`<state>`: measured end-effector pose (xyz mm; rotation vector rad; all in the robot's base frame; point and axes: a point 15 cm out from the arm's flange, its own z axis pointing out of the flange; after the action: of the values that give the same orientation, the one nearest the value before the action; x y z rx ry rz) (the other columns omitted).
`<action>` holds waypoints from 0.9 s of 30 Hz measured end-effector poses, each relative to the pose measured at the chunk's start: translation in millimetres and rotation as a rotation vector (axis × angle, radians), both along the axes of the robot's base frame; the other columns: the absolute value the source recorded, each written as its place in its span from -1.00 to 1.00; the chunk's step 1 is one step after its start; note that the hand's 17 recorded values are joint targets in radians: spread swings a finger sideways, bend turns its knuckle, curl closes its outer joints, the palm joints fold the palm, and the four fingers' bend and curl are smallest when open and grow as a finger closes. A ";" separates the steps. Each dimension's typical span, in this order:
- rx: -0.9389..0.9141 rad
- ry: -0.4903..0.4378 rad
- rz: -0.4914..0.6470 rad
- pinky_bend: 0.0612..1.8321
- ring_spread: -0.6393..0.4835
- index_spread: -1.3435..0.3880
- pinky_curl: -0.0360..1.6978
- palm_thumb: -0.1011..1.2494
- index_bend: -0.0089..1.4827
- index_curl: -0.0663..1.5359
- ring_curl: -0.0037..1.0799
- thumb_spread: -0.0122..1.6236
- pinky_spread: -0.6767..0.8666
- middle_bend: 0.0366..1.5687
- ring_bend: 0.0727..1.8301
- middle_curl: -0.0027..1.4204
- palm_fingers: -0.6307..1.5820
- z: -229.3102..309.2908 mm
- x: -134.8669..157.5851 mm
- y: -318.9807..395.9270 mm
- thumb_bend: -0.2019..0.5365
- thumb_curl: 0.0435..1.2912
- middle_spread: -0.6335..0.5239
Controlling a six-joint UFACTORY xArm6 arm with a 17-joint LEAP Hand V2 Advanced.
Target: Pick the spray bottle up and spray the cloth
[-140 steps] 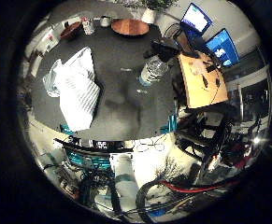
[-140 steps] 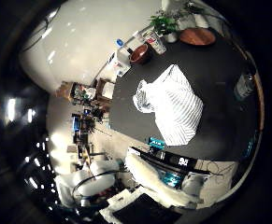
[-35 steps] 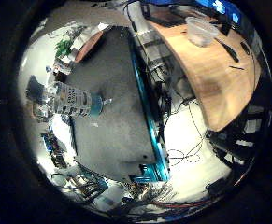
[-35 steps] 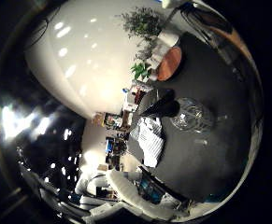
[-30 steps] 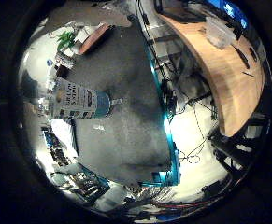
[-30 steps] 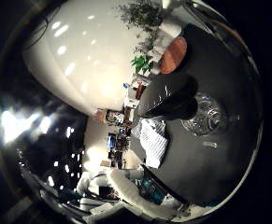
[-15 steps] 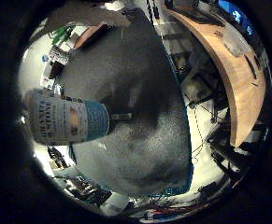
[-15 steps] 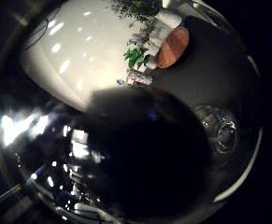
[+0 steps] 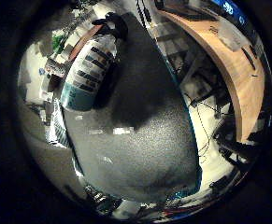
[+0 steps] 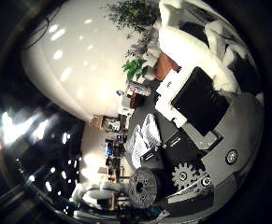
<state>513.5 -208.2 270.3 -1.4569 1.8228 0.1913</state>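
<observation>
The spray bottle (image 9: 87, 71) has a printed label, a teal base and a black spray head. In the right little finger side palm view it lies close to the palm, tilted over the dark grey table (image 9: 136, 140), with its shadow on the tabletop beside it. In the right thumb side palm view the white and black fingers of my right hand (image 10: 196, 89) are curled across the picture, with the hand's gears below them. The white striped cloth (image 10: 147, 140) lies crumpled on the table, away from the hand.
A wooden desk (image 9: 227, 70) stands past the table's teal-trimmed edge (image 9: 185, 112). A round wooden board (image 9: 87, 39) and small items lie at the table's far end. A potted plant (image 10: 136, 67) stands near a pale wall.
The hand has closed in on the bottle. Its fingers now curl across the thumb side view, where the bottle's black spray head filled much of the picture. The bottle has gone from standing to tilted.
</observation>
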 end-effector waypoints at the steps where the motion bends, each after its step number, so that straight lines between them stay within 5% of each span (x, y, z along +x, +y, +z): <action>1: 0.002 -0.005 -0.001 0.09 -0.39 -0.09 -0.71 0.65 -0.50 -0.38 -0.13 0.50 -0.95 0.32 0.27 -0.16 0.72 3.4 -0.5 0.0 -0.47 -0.44 -0.40; 11: -0.021 -0.044 -0.033 0.07 -0.40 -0.10 -0.65 0.66 -0.49 -0.26 -0.13 0.48 -0.95 0.37 0.28 -0.20 0.66 30.9 -7.2 -14.3 -0.50 -0.45 -0.34; 14: -0.033 -0.060 -0.041 0.12 -0.43 -0.11 -0.63 0.53 -0.58 -0.26 -0.16 0.34 -0.85 0.18 0.21 -0.25 0.48 44.7 -12.3 -17.1 -0.56 -0.41 -0.38; 19: -0.047 -0.084 -0.013 0.20 -0.39 -0.10 -0.64 0.33 -0.55 -0.23 -0.28 0.28 -0.31 -0.22 0.01 -0.37 0.09 78.1 -27.4 -8.2 -0.54 -0.39 -0.37; 27: -0.144 -0.100 0.020 0.24 0.24 0.03 -0.73 0.06 -0.60 -0.31 -0.53 0.23 0.45 -0.57 -0.34 -0.49 -0.28 133.5 -50.9 6.3 -0.56 -0.42 -0.13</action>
<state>462.6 -201.9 403.8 -1.5562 1.7716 -0.0038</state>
